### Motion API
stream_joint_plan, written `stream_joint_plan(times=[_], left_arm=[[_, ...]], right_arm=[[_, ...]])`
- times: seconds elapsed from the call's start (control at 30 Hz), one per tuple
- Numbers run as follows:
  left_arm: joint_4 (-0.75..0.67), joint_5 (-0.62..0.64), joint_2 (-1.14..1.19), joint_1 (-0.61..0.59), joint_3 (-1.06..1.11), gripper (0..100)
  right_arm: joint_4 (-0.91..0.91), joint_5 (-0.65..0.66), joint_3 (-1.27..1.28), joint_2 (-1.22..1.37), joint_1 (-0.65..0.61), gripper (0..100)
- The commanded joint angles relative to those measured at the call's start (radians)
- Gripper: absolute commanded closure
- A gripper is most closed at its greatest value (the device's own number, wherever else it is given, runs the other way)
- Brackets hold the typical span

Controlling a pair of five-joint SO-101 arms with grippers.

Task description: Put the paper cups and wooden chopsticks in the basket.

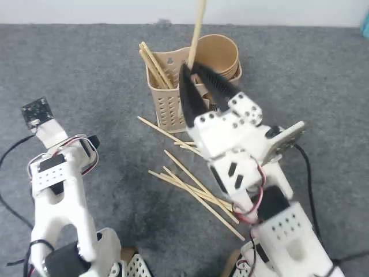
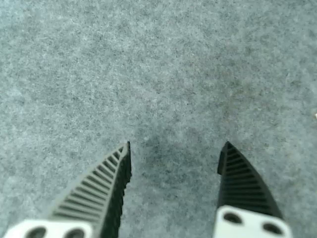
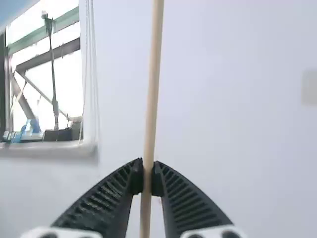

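A beige perforated basket (image 1: 167,101) stands on the grey carpet with several wooden chopsticks (image 1: 154,64) leaning in it and stacked paper cups (image 1: 218,55) against its far right side. My right gripper (image 1: 189,68) hangs over the basket, shut on a single chopstick (image 1: 198,26) that points upward; in the right wrist view the chopstick (image 3: 152,84) rises between the closed fingers (image 3: 133,178). Several more chopsticks (image 1: 193,184) lie loose on the carpet in front of the basket. My left gripper (image 2: 173,148) stands open over bare carpet at the left.
Grey carpet (image 1: 104,75) covers the whole work area. The left arm (image 1: 57,173) sits at the near left, well apart from the basket. A white wall and a window (image 3: 44,84) fill the background of the right wrist view.
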Motion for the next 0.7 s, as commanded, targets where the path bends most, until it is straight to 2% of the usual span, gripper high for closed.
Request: stream_joint_plan(times=[0.0, 0.3, 0.47, 0.67], left_arm=[[-0.023, 0.0, 0.006, 0.002, -0.035, 73], [-0.023, 0.0, 0.005, 0.002, -0.036, 73], [-0.023, 0.0, 0.005, 0.002, -0.036, 73], [-0.025, 0.0, 0.005, 0.002, -0.038, 73]], right_arm=[[-0.232, -0.011, -0.087, 0.151, 0.03, 99.2], [-0.423, -0.009, -0.394, 0.667, 0.105, 99.2], [-0.481, -0.011, -0.442, 0.854, 0.11, 98.7], [-0.498, -0.011, -0.351, 0.905, 0.105, 82.4]])
